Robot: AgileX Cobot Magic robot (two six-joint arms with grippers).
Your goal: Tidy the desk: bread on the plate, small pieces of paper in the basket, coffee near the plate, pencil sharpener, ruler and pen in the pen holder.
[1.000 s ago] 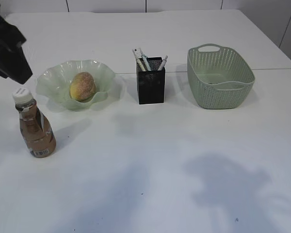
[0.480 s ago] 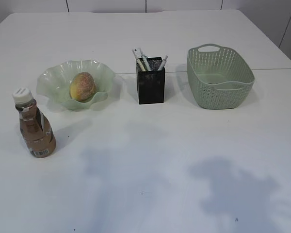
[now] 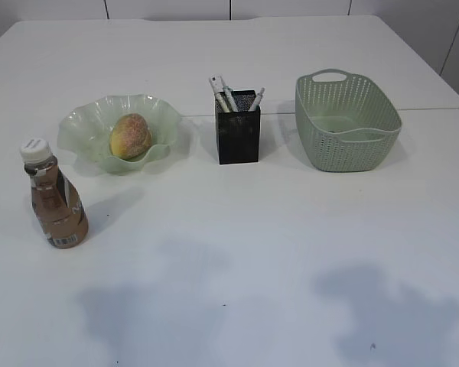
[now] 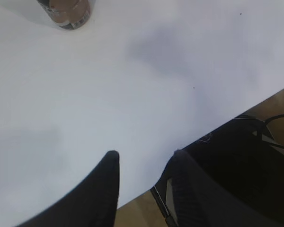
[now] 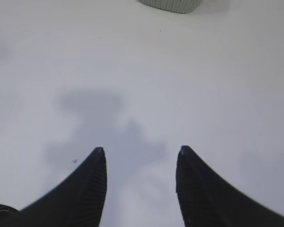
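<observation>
Bread (image 3: 130,136) sits on the plate (image 3: 84,122), coffee (image 3: 53,200) near it, pens in the holder (image 3: 238,127); basket (image 3: 347,122) contents unclear. Left claw (image 4: 144,156) and right claw (image 5: 140,150) hang released, empty, apparently finished.

tbl (image 3: 291,252): white, 2 tops butted, seam across mid | bkgd: white cabinet fronts (image 3: 168,8) behind far edge | floor (image 4: 274,101): wood-tone, past tbl edge w/ black cable (image 4: 277,118)

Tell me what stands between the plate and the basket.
The black pen holder, with pens sticking out, stands on the table between the green plate and the basket, apart from both; the exterior view shows it.
</observation>
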